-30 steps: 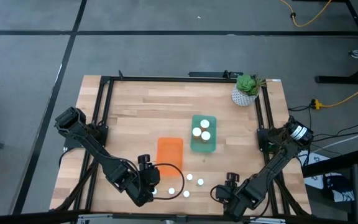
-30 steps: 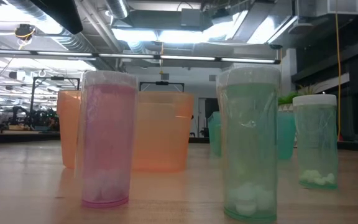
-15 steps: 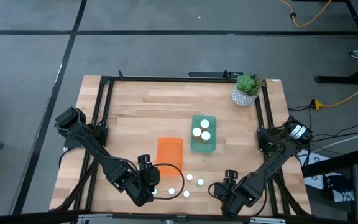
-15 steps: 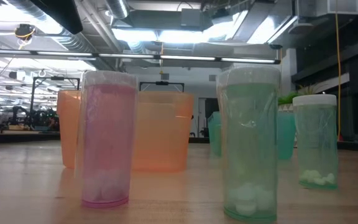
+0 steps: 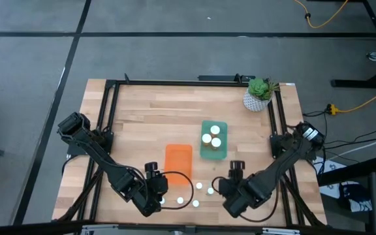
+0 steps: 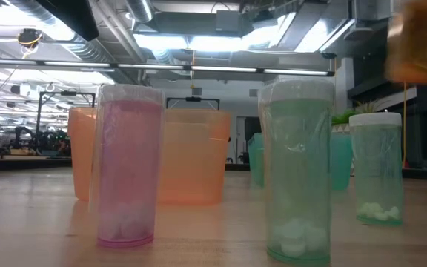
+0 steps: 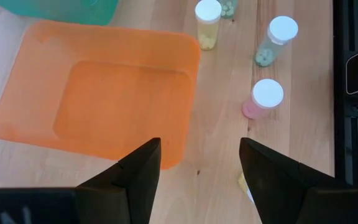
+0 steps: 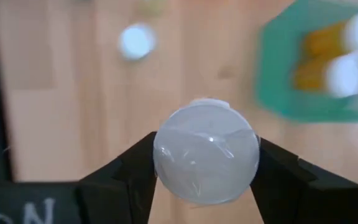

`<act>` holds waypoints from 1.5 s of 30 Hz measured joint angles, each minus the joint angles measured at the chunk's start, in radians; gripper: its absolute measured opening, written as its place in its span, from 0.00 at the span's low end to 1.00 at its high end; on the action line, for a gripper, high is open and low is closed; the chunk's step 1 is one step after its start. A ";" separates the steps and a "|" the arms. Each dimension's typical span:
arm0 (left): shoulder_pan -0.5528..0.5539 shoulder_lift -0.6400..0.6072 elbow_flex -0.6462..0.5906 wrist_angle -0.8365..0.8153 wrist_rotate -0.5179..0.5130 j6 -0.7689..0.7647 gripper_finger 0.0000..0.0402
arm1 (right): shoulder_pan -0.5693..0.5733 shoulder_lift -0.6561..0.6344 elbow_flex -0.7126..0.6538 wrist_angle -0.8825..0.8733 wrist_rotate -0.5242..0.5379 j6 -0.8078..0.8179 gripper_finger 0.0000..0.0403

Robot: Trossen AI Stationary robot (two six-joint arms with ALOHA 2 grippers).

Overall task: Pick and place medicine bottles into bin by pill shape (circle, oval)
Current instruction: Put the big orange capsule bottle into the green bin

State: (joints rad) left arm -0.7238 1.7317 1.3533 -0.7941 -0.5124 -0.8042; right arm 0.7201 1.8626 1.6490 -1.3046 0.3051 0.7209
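Note:
My right gripper (image 5: 232, 177) is shut on a medicine bottle (image 8: 206, 152), whose white cap faces the wrist camera. The bottle shows as an orange blur high in the low view (image 6: 421, 41). Several white-capped bottles (image 5: 199, 186) stand upright on the table near its front edge, among them a pink one (image 6: 128, 167) and a green one (image 6: 296, 170). The green bin (image 5: 214, 139) holds three bottles; the orange bin (image 5: 178, 160) holds none. My left gripper (image 7: 199, 168) is open and empty above the orange bin's near edge. My right gripper pinches the bottle between its two fingers (image 8: 132, 168), one on each side of the body just under the cap (image 8: 166, 180). The fingers point down from above. The bottle stands upright in the hold, lifted clear of the table.
A white plant pot (image 5: 258, 96) stands at the far right corner. A black frame (image 5: 109, 104) runs along the table's sides. Bare wood lies beyond both bins toward the far edge.
My right gripper has gone toward the table's far edge and a little left with the bottle, toward the green bin. The bottle has come into the low view's upper right as an orange blur.

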 joint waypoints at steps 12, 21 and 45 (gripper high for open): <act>0.000 0.000 0.000 0.000 0.000 0.000 0.53 | -0.188 0.000 0.102 -0.069 0.122 -0.247 0.53; -0.003 0.000 0.000 -0.001 0.000 0.001 0.53 | -0.316 0.000 0.027 -0.047 0.122 -0.339 0.53; -0.003 0.000 0.000 -0.002 0.000 0.002 0.53 | -0.371 -0.398 -0.444 0.516 -0.074 -0.308 0.53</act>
State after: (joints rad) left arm -0.7269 1.7317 1.3537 -0.7959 -0.5121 -0.8024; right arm 0.3492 1.4643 1.2050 -0.7886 0.2314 0.4125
